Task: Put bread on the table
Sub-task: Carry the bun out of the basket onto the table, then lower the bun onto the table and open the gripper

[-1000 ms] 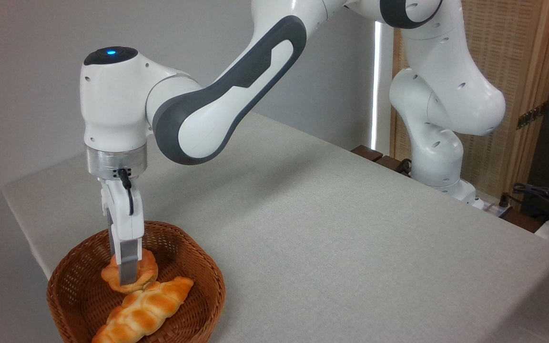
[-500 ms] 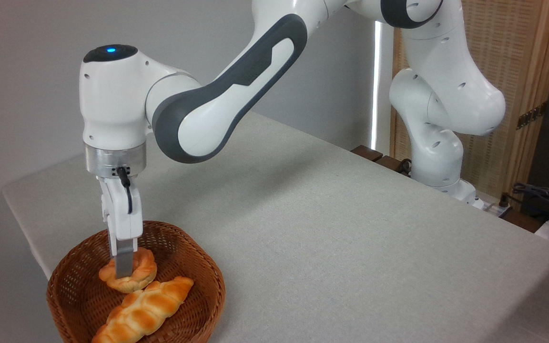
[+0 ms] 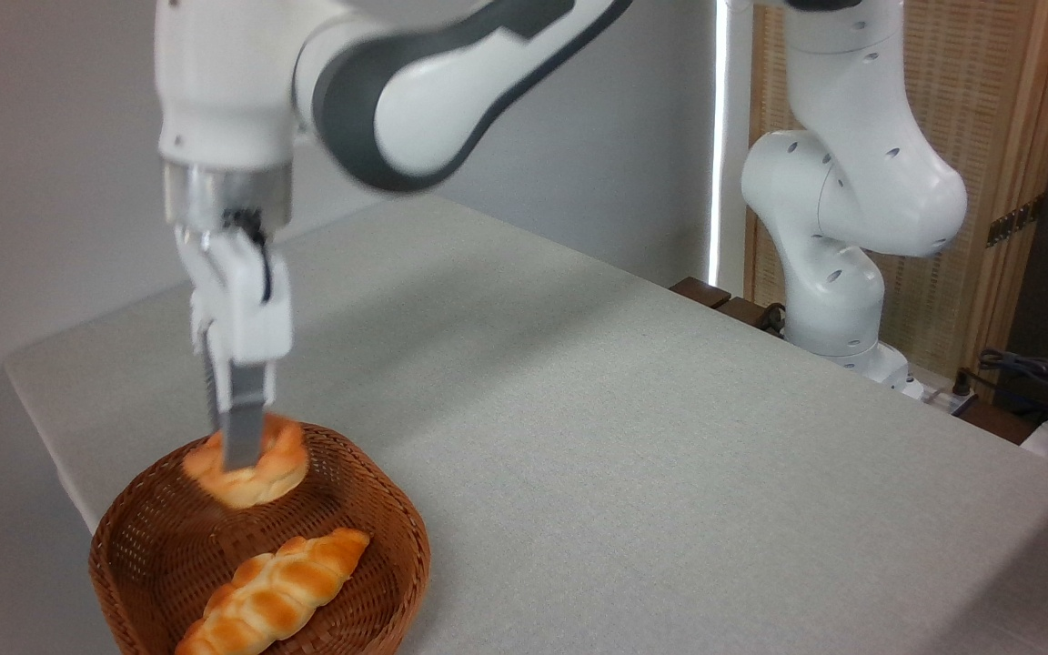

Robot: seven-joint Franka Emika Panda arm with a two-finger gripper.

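Golden-orange, knotted round bread [image 3: 256, 470] hangs clamped between the fingers of the white two-finger hand [image 3: 237, 455], lifted clear above the brown woven wicker basket [image 3: 378, 509]. Below and in front of the hand, a longer braided golden loaf [image 3: 274, 593] lies in that basket, which sits on the light grey cloth-like surface [image 3: 624, 437].

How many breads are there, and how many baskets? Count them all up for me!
Breads: 2, the bun held up in the gripper and the braided loaf lying in the basket.
Baskets: 1, the brown basket.
Total: 3 things.
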